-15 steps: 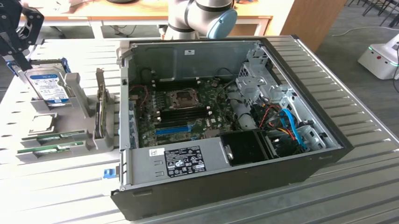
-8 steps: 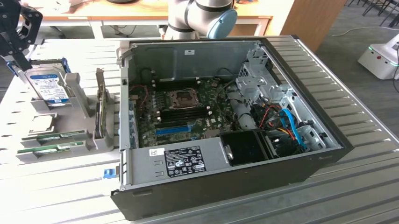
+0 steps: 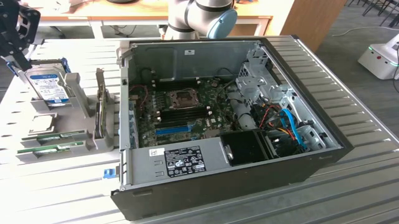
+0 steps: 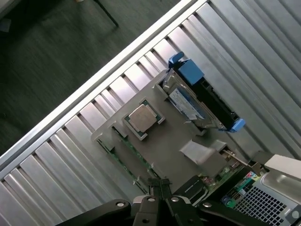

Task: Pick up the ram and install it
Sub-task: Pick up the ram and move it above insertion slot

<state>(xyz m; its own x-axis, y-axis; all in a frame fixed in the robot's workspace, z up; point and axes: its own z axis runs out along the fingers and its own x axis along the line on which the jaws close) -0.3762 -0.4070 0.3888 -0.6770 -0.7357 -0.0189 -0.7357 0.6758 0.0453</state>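
Wrist view: the gripper [image 4: 160, 188] is seen with its fingers pressed together and nothing held, hung above the grey holder [image 3: 76, 99] and well apart from the ram [image 3: 60, 136]; the ram is stood on edge in the holder's near end, at the exterior view's left of the open case [image 3: 299, 172]; it would best be approached with the fingers opened, aligned along the stick and lifted straight; counted: two ram sticks, the second [image 3: 50, 150] just nearer, one hard drive [image 3: 48, 86], one processor [image 3: 37, 122].
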